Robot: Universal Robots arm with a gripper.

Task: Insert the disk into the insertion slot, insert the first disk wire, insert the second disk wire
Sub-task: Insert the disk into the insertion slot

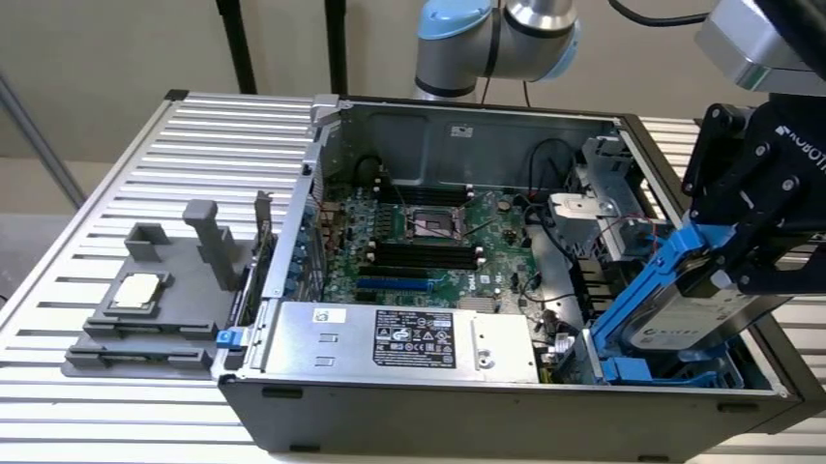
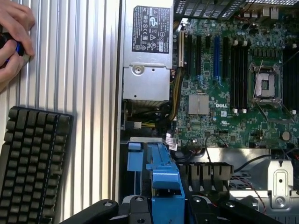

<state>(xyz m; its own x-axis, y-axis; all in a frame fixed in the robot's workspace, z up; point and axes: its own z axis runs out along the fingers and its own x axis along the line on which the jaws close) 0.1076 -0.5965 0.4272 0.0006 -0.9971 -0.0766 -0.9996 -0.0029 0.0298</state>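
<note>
Disk, held by gripper, leans tilted into insertion slot.

Disk seemingly matt metal, plastic-framed.

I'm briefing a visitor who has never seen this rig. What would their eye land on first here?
The disk in its bright blue carrier, held tilted by the black gripper at the exterior view's right, over that end of the open computer case. Then the green motherboard in the case's middle, with the silver power-supply box in front of it. In the wrist view, a person's hands sit on the slatted table near a black keyboard.
</note>
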